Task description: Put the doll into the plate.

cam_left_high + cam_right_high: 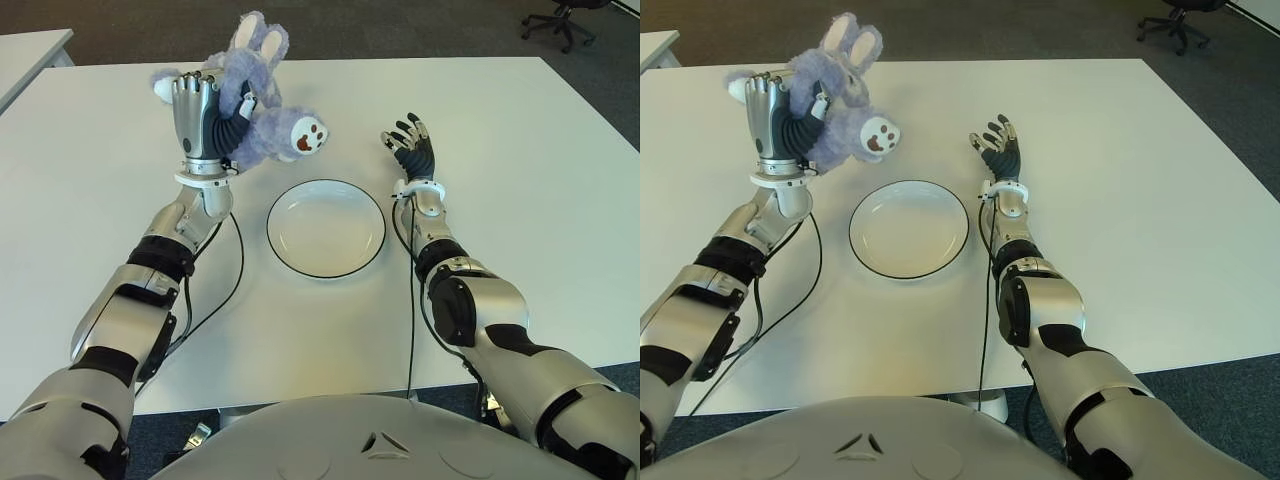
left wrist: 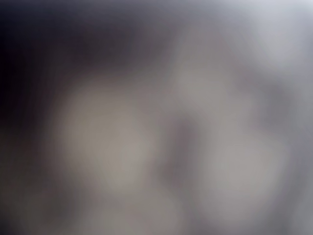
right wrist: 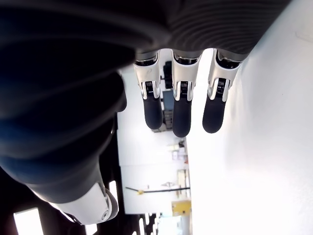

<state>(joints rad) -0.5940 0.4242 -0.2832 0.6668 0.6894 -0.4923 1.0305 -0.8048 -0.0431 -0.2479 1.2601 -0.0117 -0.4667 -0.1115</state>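
Left hand (image 1: 205,112), raised above the table (image 1: 520,180), fingers curled around the doll (image 1: 262,118), a purple plush rabbit held clear of the surface, up and to the left of the plate (image 1: 326,228); the plate lies bare between the two arms. Right hand (image 1: 412,146), right of the plate, fingers spread, holding nothing.

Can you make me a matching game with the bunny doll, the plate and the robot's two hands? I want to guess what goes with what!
Things:
1. doll
2. plate
3. left hand
4. right hand

Descriptions:
A. white with a dark rim, nothing in it
B. fingers spread, holding nothing
C. purple and fluffy, held up above the table
D. fingers wrapped around the bunny

Pairs: 1-C, 2-A, 3-D, 4-B
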